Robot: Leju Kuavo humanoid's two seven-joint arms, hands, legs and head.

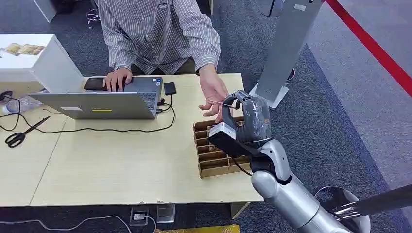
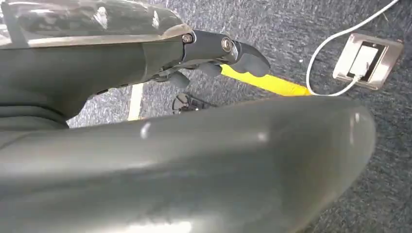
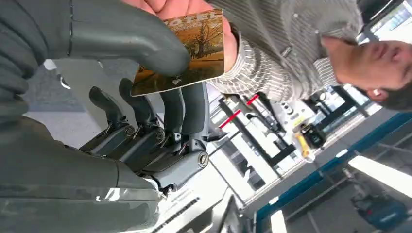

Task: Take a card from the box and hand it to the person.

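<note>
Right hand raised above the box, right of centre in the head view, back of the hand toward the camera. Its silver arm rises from the lower right corner. The hand pinches a card between thumb and fingers; the card shows edge-on as a thin pale line pointing left from the hand. In the right wrist view the card sits upper centre, printed face with a tree picture, the thumb laid across it and the dark fingers behind it.

Person's hand is just above and left of the right hand, palm next to the card's free end. In the right wrist view the person's fingers lie at the card's top edge; whether they actually grip it, cannot tell.

Box is brown cardboard with slotted compartments, on the table near its right edge, partly hidden by the right hand.

Left hand, upper centre of the left wrist view, hangs over grey carpet; fingers curled in, nothing in them.

Person's other hand rests on a laptop, upper left. Scissors lie at the far left.
</note>
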